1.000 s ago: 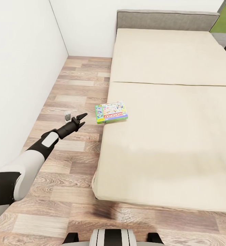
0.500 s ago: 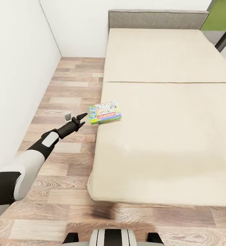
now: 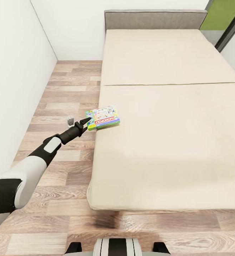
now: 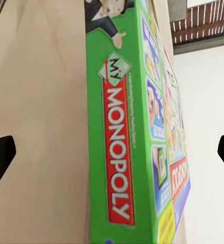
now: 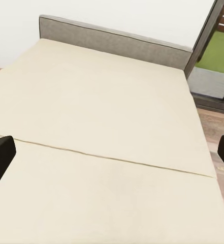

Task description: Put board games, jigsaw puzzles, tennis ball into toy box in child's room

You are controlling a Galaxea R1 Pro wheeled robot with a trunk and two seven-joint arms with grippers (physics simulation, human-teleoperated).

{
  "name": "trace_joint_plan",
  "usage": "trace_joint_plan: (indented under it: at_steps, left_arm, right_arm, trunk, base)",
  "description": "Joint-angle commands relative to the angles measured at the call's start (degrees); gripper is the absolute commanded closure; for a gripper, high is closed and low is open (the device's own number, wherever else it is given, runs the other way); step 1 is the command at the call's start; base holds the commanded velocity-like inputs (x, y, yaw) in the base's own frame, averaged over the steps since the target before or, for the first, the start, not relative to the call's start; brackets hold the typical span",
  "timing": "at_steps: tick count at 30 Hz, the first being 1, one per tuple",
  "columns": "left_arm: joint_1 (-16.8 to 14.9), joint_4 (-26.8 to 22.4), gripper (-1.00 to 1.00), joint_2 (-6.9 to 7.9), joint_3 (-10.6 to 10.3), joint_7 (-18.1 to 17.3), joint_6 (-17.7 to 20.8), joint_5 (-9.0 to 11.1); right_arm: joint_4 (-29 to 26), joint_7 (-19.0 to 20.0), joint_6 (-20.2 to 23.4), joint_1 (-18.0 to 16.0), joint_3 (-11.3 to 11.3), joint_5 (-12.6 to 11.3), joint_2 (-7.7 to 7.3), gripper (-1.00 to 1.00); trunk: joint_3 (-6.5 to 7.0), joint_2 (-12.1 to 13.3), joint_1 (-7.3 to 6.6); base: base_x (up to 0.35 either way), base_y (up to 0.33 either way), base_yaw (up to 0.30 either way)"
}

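Left arm was stretched out low over the wood floor (image 3: 71,89), w/ a small grey-white part at its wrist just left of the left claw (image 3: 85,122). Claw was spread wide, nothing in it; in the left wrist view both finger tips (image 4: 0,157) sat far apart at the frame edges w/ the Monopoly box (image 3: 102,117) between them, green edge facing the claw. The box lay at the near left edge of the bed (image 3: 174,117), right at the claw tips. Vs a sec ago the view had swung right, so the gap betw. claw and box had closed. Looks like the grab is next; the toy box trip is yet to come. Right claw (image 5: 112,152) also gaped open, empty, aimed at bare beige cover.
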Motion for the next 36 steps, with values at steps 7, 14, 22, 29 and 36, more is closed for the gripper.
trace_joint_plan:
  at_steps: [7,14,22,29,36]
  left_arm:
    - [0.0,0.0,-1.00,0.04,-0.4,-0.1,0.3,0.6]
    - [0.0,0.0,-1.00,0.03,-0.4,-0.2,0.3,0.6]
    - [0.0,0.0,-1.00,0.03,-0.4,-0.2,0.3,0.6]
    - [0.0,-0.1,-1.00,0.03,-0.4,-0.3,0.3,0.6]
    - [0.0,-0.1,-1.00,0.03,-0.4,-0.3,0.3,0.6]
  right_arm:
    - [0.0,0.4,0.3,-0.2,0.0,0.3,0.00,-1.00]
    - [0.0,0.4,0.3,-0.2,0.0,0.3,0.00,-1.00]
    - [0.0,0.4,0.3,-0.2,0.0,0.3,0.00,-1.00]
    - [-0.1,0.4,0.3,-0.2,0.1,0.3,0.00,-1.00]
    - [-0.2,0.4,0.3,-0.2,0.1,0.3,0.00,-1.00]
  trunk:
    - [-0.03,0.0,0.00]
    - [-0.03,0.0,0.00]
    - [-0.03,0.0,0.00]
    - [-0.03,0.0,0.00]
    - [-0.03,0.0,0.00]
  base:
    - [0.000,0.000,-0.017]
    - [0.000,0.000,-0.006]
    - [0.000,0.000,-0.002]
    - [0.000,0.000,-0.052]
    - [0.000,0.000,-0.148]
